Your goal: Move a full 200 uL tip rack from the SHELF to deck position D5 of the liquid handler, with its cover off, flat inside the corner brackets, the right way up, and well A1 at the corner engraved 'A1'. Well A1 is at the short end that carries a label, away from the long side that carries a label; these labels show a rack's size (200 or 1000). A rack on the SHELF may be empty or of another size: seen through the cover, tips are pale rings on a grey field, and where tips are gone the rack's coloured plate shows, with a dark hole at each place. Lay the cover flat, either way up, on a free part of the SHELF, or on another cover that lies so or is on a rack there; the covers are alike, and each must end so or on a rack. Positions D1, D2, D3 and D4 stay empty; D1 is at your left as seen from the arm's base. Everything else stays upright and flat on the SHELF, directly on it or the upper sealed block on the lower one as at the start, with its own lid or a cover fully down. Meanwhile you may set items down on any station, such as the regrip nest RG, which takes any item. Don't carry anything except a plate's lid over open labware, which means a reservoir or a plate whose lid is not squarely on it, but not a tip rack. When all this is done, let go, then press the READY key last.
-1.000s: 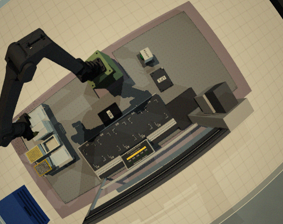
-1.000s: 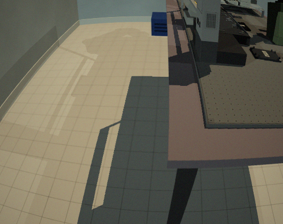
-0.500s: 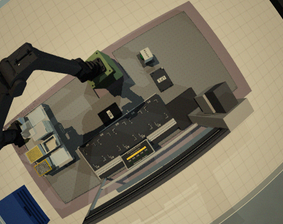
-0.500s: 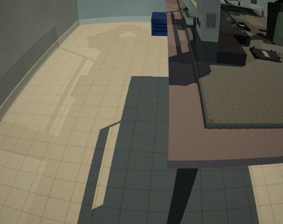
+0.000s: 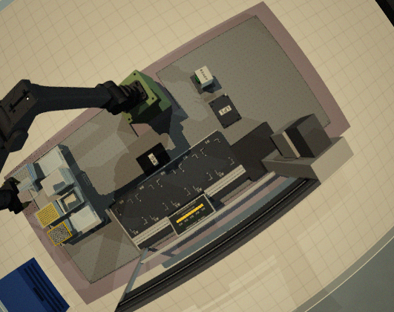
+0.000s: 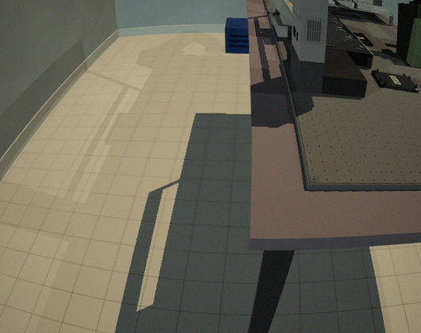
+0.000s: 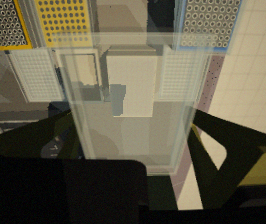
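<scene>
My gripper (image 7: 133, 111) is shut on a clear rack cover (image 7: 130, 100) and holds it flat above the shelf, at the table's left end in the top view (image 5: 12, 192). Through and around the cover the wrist view shows a blue-framed rack of pale tip rings (image 7: 210, 22), a yellow-framed rack of tip rings (image 7: 8, 22) and a yellow rack plate with dark holes (image 7: 63, 17). In the top view these are the blue-framed rack (image 5: 24, 176), the yellow-framed rack (image 5: 59, 233) and the holed yellow plate (image 5: 47, 214). The liquid handler deck (image 5: 174, 187) with its corner brackets lies to the right of the shelf.
On the shelf are also two white plates (image 7: 35, 75) (image 7: 178, 72) and a pale block under the cover. A black nest (image 5: 153, 159) lies near the deck, another black nest (image 5: 225, 110) and the READY key (image 5: 204, 76) farther back. The arm's green base (image 5: 146, 96) stands behind.
</scene>
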